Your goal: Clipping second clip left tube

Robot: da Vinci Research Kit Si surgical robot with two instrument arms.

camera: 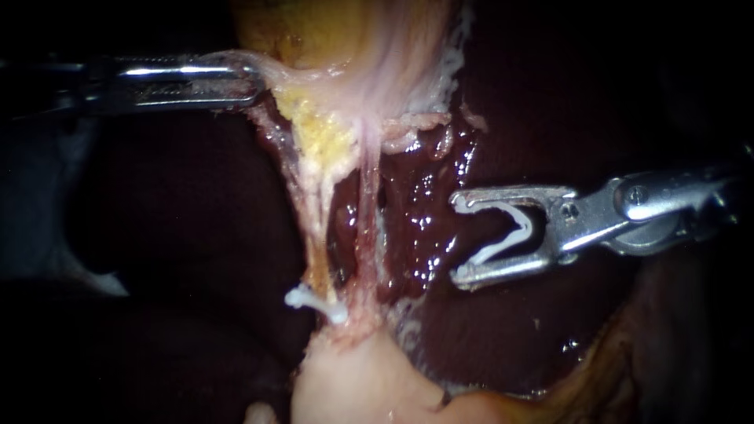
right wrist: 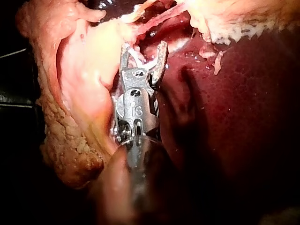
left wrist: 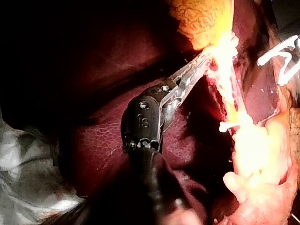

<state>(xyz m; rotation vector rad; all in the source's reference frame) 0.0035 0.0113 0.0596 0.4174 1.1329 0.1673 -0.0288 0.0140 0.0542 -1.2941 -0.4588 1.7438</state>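
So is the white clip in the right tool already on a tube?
No, the white clip sits open in the right instrument's jaws, with bare liver between it and the nearest tube.

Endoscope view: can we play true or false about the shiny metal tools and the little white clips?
1. The right instrument holds an open, white, V-shaped plastic clip between its jaws. True.
2. That clip is already around a tube. False: it is clear of both tubes, over the dark red wet liver.
3. A small closed white clip already sits low on the yellowish left tube. True.
4. The left instrument has open jaws and holds nothing. False: its jaws are shut on pale, stretched gallbladder tissue.
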